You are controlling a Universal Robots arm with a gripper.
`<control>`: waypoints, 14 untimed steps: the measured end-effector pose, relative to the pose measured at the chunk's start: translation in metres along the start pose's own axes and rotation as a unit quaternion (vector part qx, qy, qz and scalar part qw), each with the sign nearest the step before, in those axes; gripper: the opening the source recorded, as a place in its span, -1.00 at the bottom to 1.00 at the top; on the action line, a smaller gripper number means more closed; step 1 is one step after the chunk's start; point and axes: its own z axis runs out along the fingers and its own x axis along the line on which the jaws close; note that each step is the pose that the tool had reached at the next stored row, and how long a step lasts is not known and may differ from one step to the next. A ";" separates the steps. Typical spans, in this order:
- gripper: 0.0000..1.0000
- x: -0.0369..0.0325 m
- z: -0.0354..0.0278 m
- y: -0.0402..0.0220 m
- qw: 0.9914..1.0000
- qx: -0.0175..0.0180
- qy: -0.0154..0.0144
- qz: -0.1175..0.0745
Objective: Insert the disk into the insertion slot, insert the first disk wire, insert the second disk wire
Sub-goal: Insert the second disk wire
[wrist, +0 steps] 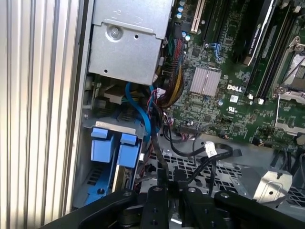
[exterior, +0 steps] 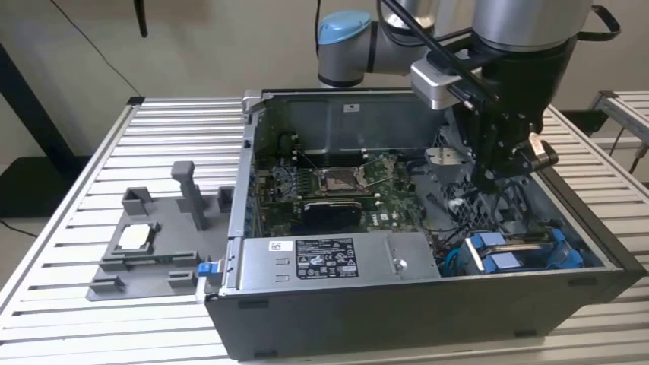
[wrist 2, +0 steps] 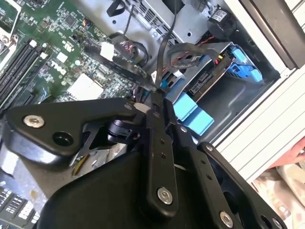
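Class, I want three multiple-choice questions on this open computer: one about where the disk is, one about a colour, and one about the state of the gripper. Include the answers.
1. Where is the disk?
A. In the metal drive bay inside the case
B. On the grey stand on the table
C. In the gripper

2. What colour are the plastic tabs at the disk's end?
A. Red
B. Blue
C. Yellow

3. What is the gripper doing?
A. Open above the table
B. Shut on the disk
C. Shut on a black wire

Answers:
1. A: the disk sits in the drive bay.
2. B: the tabs are bright blue.
3. C: the gripper pinches the black wire above the bay.
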 end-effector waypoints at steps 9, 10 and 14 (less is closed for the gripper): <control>-0.69 0.0019 0.0004 -0.0018 1.000 0.000 0.000 0.000; -0.56 0.0019 0.0005 -0.0020 1.000 0.000 0.001 0.000; -0.56 0.0019 0.0013 -0.0023 1.000 -0.001 0.005 -0.002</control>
